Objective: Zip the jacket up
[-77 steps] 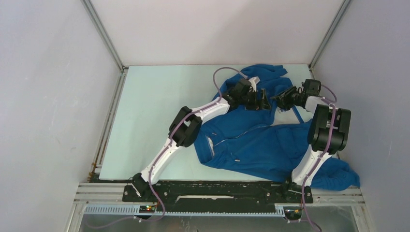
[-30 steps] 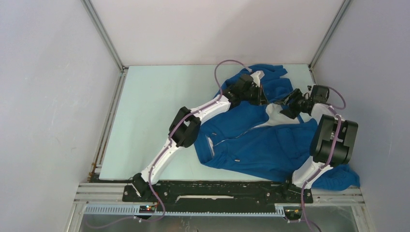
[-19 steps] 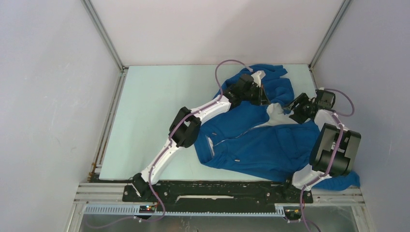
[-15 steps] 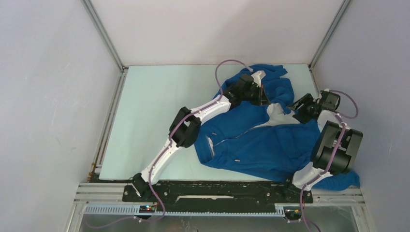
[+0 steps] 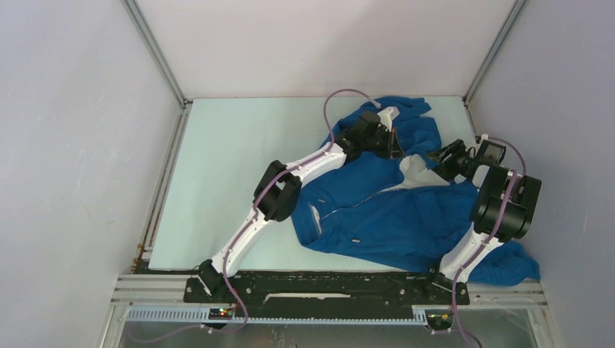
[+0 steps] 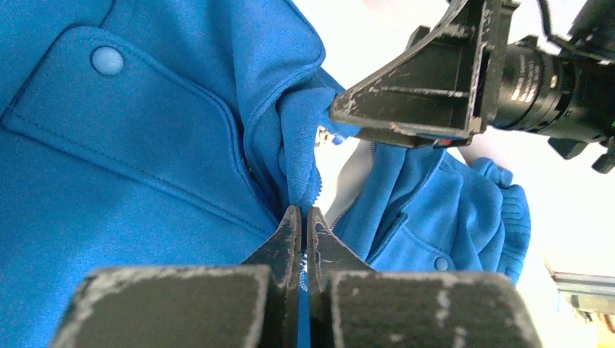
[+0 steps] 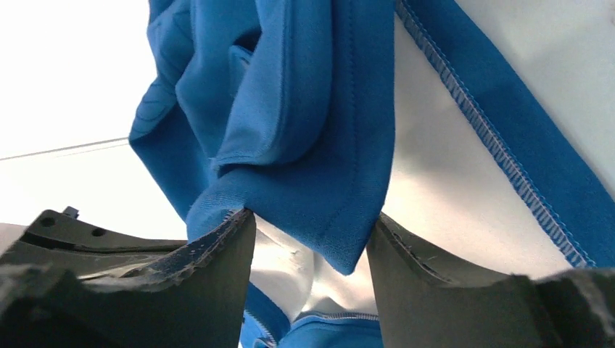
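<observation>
Top camera: high behind the arm bases, looking down across the pale green tabletop. Wrist cameras: close against the crumpled royal-blue fabric jacket, its far folds shared by all three.

Pale green table inside white walls, metal rail along near edge

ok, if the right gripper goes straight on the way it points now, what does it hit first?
The jacket: a folded blue corner of it hangs right between the open jaws of the right gripper. Depth is unclear, but contact looks almost immediate.
</observation>
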Controlling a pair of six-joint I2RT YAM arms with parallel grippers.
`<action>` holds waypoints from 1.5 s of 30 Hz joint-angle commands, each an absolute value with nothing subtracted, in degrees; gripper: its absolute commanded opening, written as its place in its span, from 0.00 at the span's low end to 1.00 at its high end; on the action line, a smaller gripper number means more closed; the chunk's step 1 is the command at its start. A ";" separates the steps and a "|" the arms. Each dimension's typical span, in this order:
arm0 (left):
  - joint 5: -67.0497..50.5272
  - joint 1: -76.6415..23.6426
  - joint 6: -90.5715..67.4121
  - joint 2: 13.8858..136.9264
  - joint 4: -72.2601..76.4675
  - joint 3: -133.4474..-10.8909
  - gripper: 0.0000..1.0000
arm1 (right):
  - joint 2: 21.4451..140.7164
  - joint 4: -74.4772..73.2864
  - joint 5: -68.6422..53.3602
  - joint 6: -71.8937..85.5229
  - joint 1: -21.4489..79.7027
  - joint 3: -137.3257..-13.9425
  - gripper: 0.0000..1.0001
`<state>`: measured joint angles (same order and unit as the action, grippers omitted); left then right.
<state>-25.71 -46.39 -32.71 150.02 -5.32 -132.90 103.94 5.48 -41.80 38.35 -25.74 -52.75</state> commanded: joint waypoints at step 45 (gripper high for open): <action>-18.15 -44.85 -20.62 136.21 1.89 -129.04 0.81 | 129.90 -65.16 -67.16 -12.79 -16.29 -115.36 0.00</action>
<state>-20.69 -45.63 -21.80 136.70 -11.25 -123.31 129.38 -60.05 -62.81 -8.19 -16.93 -111.90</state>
